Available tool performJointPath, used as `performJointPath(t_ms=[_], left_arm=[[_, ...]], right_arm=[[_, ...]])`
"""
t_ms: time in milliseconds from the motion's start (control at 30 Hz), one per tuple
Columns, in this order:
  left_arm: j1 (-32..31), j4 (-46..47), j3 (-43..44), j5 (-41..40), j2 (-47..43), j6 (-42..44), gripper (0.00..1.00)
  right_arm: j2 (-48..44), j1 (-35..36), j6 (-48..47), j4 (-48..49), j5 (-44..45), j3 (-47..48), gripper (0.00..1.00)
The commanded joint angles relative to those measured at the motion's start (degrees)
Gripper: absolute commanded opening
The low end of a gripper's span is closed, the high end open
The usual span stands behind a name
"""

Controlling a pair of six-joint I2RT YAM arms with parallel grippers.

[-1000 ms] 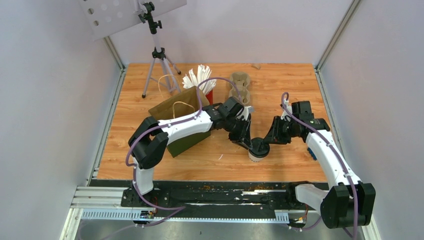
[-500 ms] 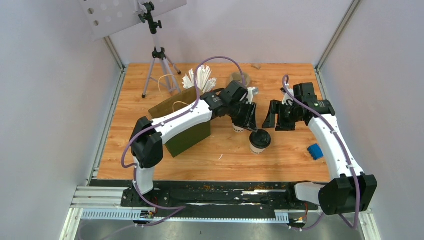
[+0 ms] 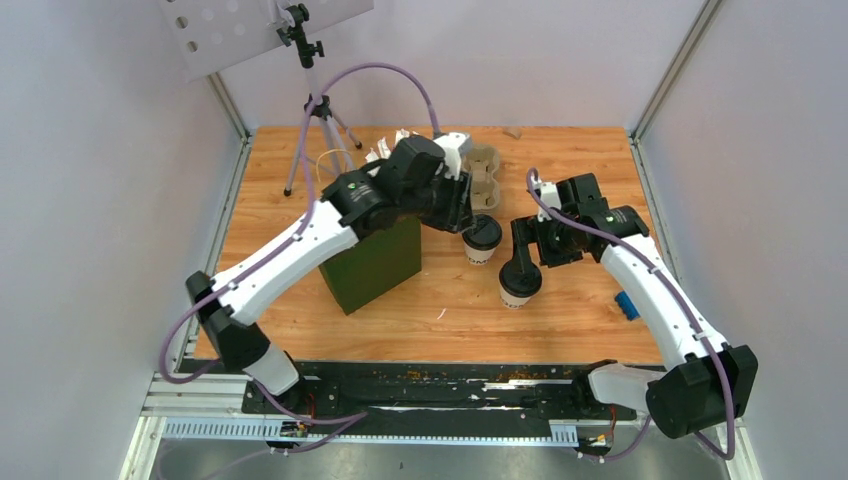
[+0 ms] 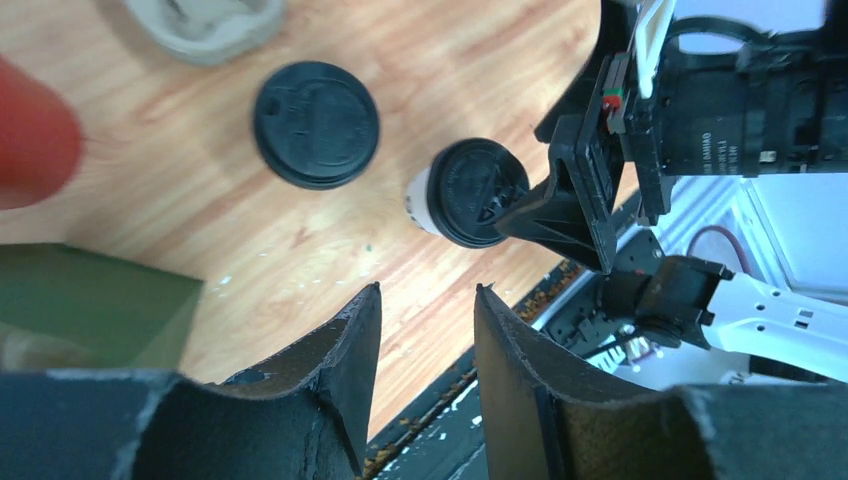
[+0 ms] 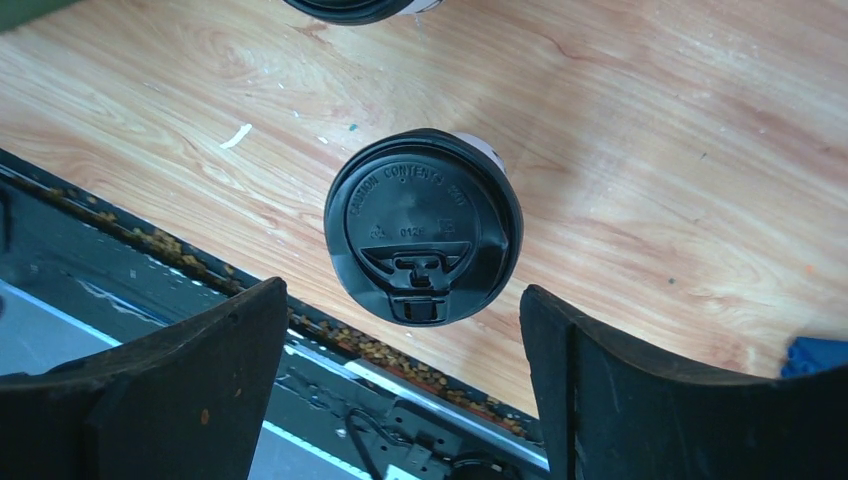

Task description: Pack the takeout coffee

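Observation:
Two takeout coffee cups, white paper with black lids, stand upright on the wooden table. The far cup [image 3: 482, 238] [image 4: 315, 124] is just right of my left gripper [image 3: 463, 212] [image 4: 425, 295], whose jaws are parted with nothing between them. The near cup [image 3: 519, 283] [image 5: 423, 225] [image 4: 475, 192] stands below my right gripper [image 3: 527, 250] [image 5: 402, 292]. That gripper hovers above its lid, open wide and touching nothing.
A dark green paper bag [image 3: 375, 262] stands left of the cups, under my left arm. A beige pulp cup tray [image 3: 484, 175] lies behind them. A tripod [image 3: 315, 130] stands at the back left. A small blue object [image 3: 627, 304] lies near the right edge.
Both grippers have opened. The left arm rose and pulled back towards the bag, leaving the far cup standing free. The right gripper lifted off the near cup and now hangs over it.

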Motion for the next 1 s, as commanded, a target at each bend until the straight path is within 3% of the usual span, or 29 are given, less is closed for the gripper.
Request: performJointPath(t_ms=[0, 333, 967], left_arm=[[0.75, -2.48, -1.09, -8.22, -7.45, 2.94, 0.47], [1.04, -2.73, -7.99, -7.96, -13.74, 1.83, 0.48], [0.99, -2.42, -10.33, -9.59, -16.44, 1.8, 0.47]], right_arm=[[-0.68, 1.74, -6.89, 2.61, 3.51, -0.52, 0.87], [0.65, 4.2, -10.0, 3.92, 2.95, -2.64, 0.89], [6.35, 7.13, -9.59, 3.25, 6.49, -0.63, 0.93]])
